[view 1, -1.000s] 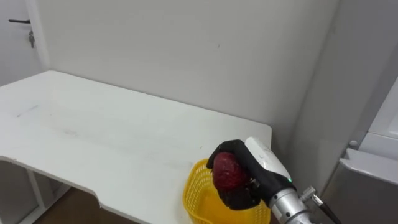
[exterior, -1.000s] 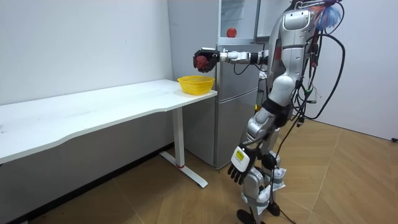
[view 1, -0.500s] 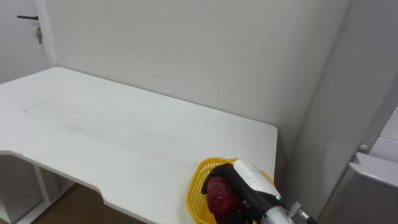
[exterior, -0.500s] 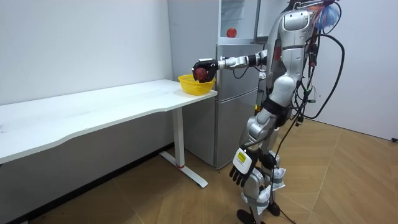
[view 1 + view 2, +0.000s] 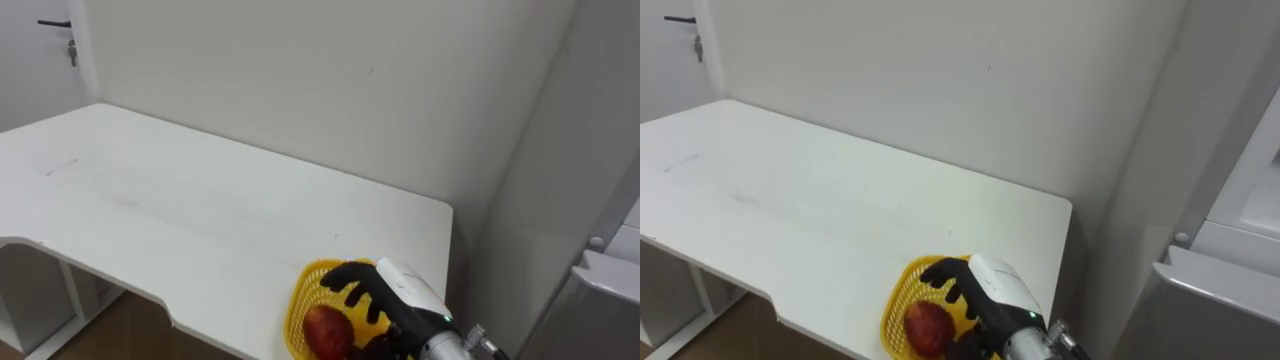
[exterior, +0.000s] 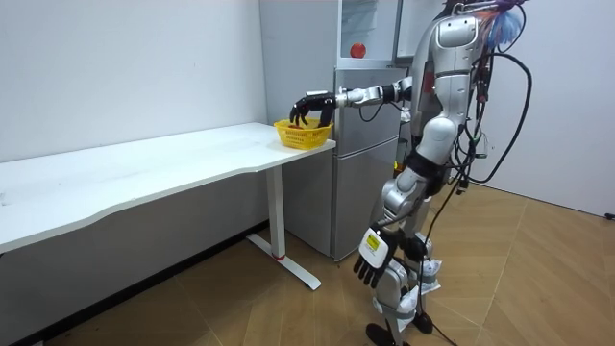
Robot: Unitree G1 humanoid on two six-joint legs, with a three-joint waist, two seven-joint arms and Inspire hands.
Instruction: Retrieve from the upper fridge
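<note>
The red fruit [image 5: 325, 330] is seen lying inside the yellow basket [image 5: 296, 300], which is set on the white table [image 5: 200, 220] at its corner nearest the fridge [image 6: 365, 144]. The right hand [image 5: 375, 295] is held over the basket from the fridge side, with its dark fingers [image 5: 349, 279] spread apart and uncurled above the fruit. Nothing is gripped by them. Whether the fruit is touched by the underside of the hand cannot be told, as that part is hidden by the hand itself.

In the room view the robot is seen standing upright on the wooden floor just in front of the fridge, at the end of the table. Its right arm is stretched out level towards the room view's left, so that the hand is placed over the basket's rim. The left hand [image 6: 370, 259] is hung low beside the thigh, with its fingers loose and pointed down, and nothing is carried in it.

A small red round thing [image 6: 357, 49] is seen in the upper part of the fridge, well apart from the basket
</note>
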